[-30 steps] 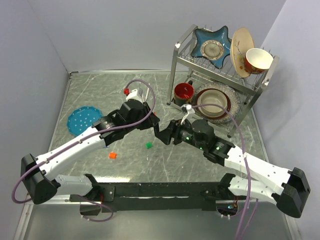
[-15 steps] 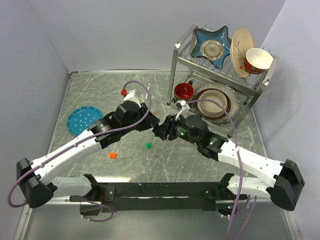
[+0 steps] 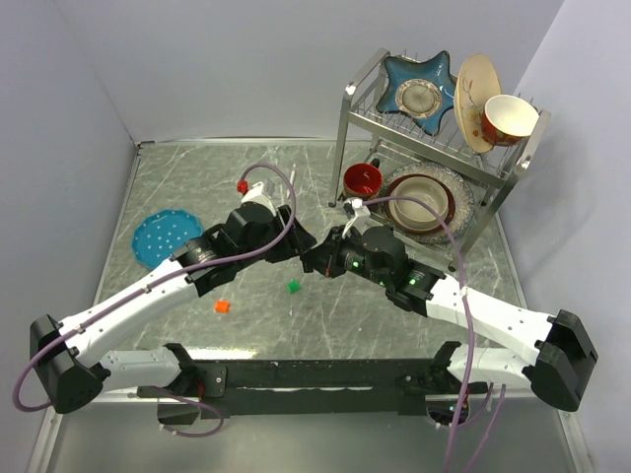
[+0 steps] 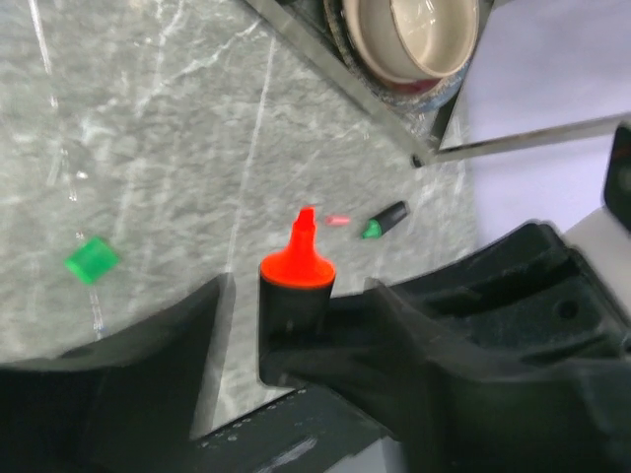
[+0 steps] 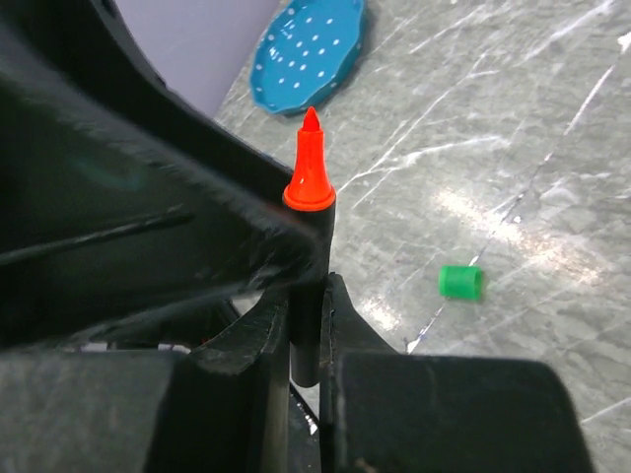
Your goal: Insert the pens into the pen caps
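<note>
Right jaws tight around orange-tipped marker (image 5: 309,236)

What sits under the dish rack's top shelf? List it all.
A red mug and a cream bowl resting on stacked plates. The bowl covers the plates' centres, so their number is unclear.

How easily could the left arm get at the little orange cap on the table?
Probably yes: the orange cap lies uncovered beside that arm, and the left tool stands open, though it must draw back.
</note>
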Controlling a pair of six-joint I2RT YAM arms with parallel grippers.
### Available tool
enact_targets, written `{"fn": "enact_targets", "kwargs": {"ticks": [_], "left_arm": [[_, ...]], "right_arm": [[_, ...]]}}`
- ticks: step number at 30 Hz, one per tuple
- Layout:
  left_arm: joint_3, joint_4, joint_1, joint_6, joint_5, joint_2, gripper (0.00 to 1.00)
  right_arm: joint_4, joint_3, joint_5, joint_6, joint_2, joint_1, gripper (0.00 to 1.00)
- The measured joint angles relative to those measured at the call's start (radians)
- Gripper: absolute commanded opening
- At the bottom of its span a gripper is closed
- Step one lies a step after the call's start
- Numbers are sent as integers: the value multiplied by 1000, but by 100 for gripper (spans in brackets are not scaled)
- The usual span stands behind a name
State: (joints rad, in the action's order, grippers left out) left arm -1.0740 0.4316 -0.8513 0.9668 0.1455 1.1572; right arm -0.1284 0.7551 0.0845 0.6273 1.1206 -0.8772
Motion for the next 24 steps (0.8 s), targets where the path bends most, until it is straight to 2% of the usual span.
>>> {"fn": "enact_targets", "kwargs": {"ticks": [2,3,10,18,24], "left_arm": [[-14,22,-1,0,12,0,92],[-26,35,-1,6,23,1,93],[-107,138,34,87,124,2,88],[-81,299,225,312,144,13,73],[13,471,377,494,91,104,59]], "right_arm": [[0,-5,-13,2,-4,0,0],[1,-9,-18,3,-9,0,0],[3,-64,-41,13,-72,0,0],[51,-147,-96,14,-212,0,0],[71,-151,-134,-1,-285,0,0]]}}
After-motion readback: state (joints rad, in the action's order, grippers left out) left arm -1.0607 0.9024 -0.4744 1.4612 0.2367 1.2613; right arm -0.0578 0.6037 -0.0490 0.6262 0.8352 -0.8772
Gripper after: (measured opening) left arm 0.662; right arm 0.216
